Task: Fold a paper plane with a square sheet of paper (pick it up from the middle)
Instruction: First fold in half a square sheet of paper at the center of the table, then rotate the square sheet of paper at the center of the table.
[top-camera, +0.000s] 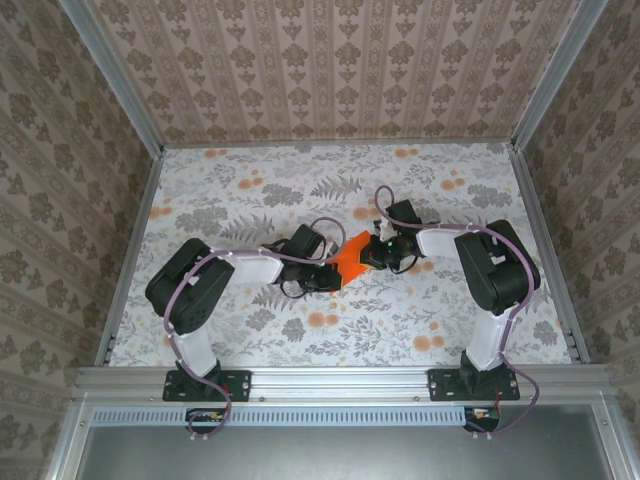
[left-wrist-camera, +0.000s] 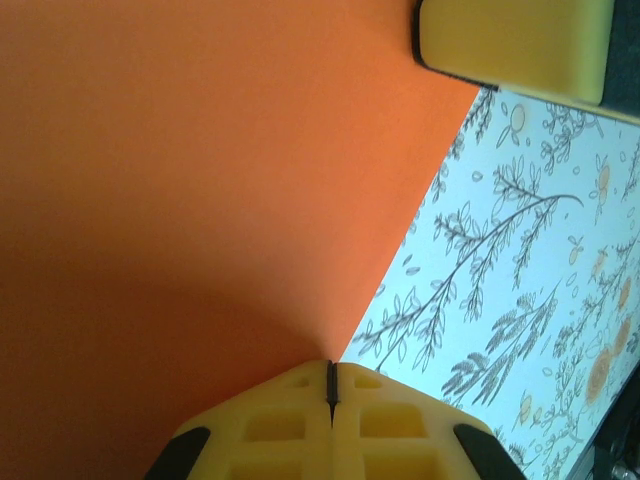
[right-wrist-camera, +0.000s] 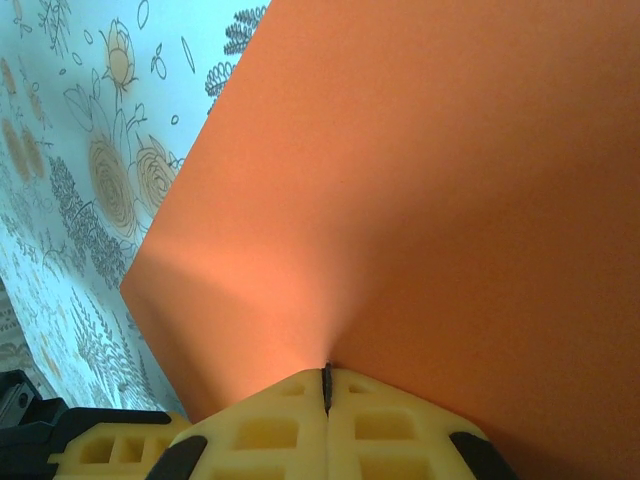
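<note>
The left fingers (left-wrist-camera: 343, 392) are pinched together on one edge of the paper (left-wrist-camera: 200, 200), which spreads ahead of them. The right fingers (right-wrist-camera: 338, 392) clamp the opposite edge the same way, probably to steady it over the desk (left-wrist-camera: 520, 280) for a crease. One sheet, two grips.

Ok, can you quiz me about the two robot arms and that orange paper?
1. True or false: the left gripper is shut on the square sheet of paper.
2. Pick one. The right gripper is: A) wide open above the table; B) shut on the same sheet; C) holding a cup.
3. Fill the gap: the table is printed with leaves and small round ____.

Key: 1 true. 2 B. 3 flowers.
</note>
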